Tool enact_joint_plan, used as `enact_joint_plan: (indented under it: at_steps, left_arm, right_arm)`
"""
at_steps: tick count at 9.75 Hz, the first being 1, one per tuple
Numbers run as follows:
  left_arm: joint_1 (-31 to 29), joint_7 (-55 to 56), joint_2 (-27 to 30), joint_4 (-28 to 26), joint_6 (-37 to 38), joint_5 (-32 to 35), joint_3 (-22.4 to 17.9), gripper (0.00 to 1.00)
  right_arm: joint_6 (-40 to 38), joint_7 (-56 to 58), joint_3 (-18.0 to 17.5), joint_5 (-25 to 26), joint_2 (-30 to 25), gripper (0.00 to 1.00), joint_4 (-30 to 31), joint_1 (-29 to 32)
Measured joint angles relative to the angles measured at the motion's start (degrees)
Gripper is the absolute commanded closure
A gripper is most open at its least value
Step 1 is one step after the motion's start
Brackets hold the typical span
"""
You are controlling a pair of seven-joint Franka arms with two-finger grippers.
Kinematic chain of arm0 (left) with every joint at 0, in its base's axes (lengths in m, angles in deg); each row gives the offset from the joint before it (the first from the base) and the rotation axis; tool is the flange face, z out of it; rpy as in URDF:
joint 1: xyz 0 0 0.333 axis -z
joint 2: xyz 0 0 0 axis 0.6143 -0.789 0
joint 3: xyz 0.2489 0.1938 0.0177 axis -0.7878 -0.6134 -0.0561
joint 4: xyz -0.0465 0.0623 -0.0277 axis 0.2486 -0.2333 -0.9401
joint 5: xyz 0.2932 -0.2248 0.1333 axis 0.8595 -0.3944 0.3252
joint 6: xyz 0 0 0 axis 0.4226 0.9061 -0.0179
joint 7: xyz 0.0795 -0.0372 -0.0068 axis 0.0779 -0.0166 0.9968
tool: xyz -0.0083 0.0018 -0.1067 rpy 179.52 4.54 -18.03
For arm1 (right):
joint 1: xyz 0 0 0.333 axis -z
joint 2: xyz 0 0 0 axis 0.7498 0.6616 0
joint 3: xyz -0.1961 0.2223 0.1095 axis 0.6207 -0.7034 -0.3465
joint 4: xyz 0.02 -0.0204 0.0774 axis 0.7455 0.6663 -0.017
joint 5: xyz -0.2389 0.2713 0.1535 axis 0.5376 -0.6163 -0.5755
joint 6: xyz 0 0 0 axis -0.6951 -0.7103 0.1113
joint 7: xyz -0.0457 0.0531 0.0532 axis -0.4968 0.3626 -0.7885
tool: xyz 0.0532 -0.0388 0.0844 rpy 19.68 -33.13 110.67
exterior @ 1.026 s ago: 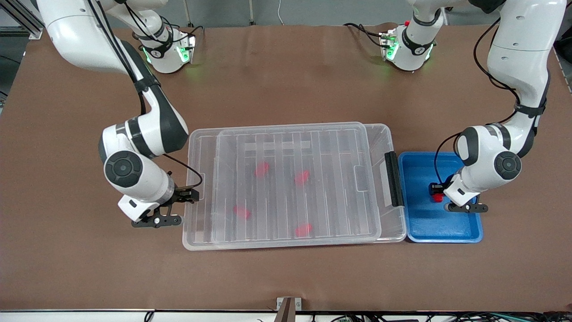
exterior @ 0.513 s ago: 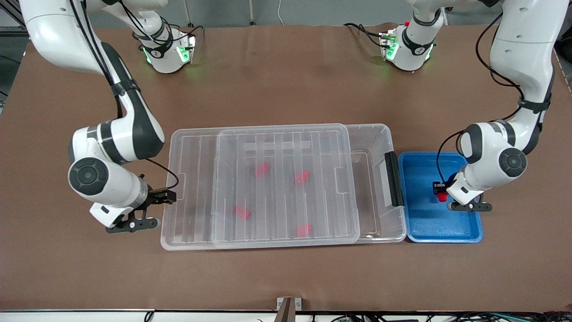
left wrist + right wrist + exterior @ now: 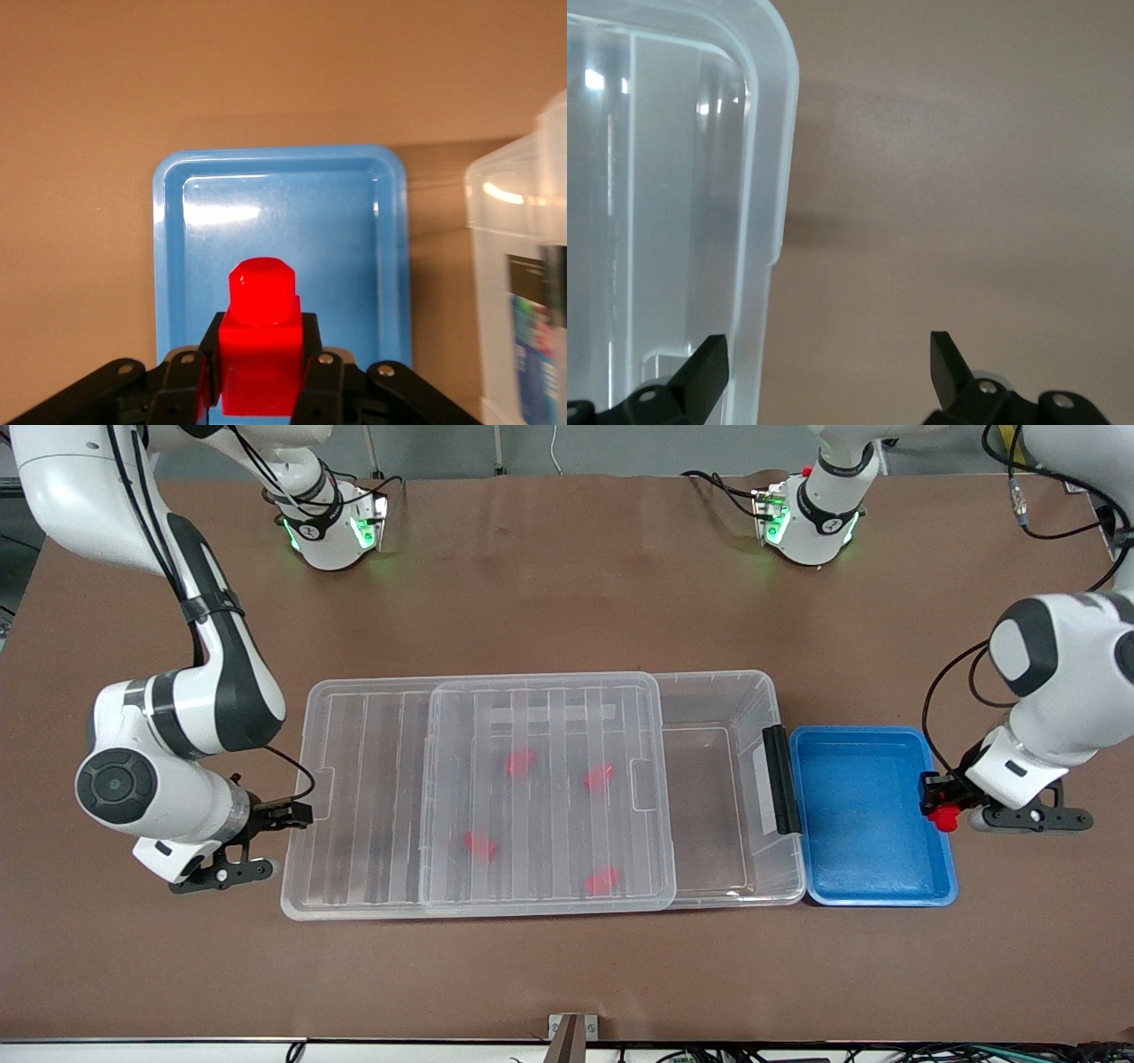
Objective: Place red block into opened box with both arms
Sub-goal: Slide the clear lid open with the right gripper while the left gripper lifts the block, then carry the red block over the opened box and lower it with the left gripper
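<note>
Now that the lid (image 3: 372,797) has slid farther toward the right arm's end of the table, you have an uncovered strip of the box (image 3: 700,806) just beside its black latch (image 3: 780,779). A second ago the lid covered nearly all of the box, and half a second ago the gap was narrower. That opening looks wide enough for a drop, so I judge the uncovering step nearly done.

Your right gripper (image 3: 282,839) sits at the lid's short edge. Its fingers are spread wide with the lid's rim between them, and they clamp nothing. It has travelled with the lid toward its own end of the table.

Your left gripper (image 3: 941,802) is closed tight on the red block (image 3: 945,817), with the stub end poking out past the fingertips. A second ago it was down inside the blue tray (image 3: 864,886). It has since lifted away and now hangs over the tray's rim at the left arm's end, leaving the tray empty.

Four other red blocks (image 3: 520,760) lie in the box under the lid, where they were. What remains, I judge, is to carry the held block over the tray and latch to the open strip.
</note>
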Motion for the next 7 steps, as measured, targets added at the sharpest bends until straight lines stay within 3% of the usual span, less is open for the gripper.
enact_joint_plan:
  at_steps: [3,5,7]
  left_arm:
    - [0.6,9.9,2.4,-0.2,2.3,0.3,9.6,1.0]
    - [2.0,17.6,0.9,-0.3,2.3,3.3,15.5,1.0]
    - [3.5,28.9,-4.1,1.6,2.2,11.0,20.6,1.0]
  right_arm:
    - [-2.8,-4.4,-0.2,-0.5,-1.8,0.0,-4.1,0.1]
    - [-8.3,-10.5,0.3,-2.7,-7.8,0.0,-6.1,0.3]
    - [-16.0,-11.0,3.3,-4.3,-16.1,0.0,-6.4,0.3]
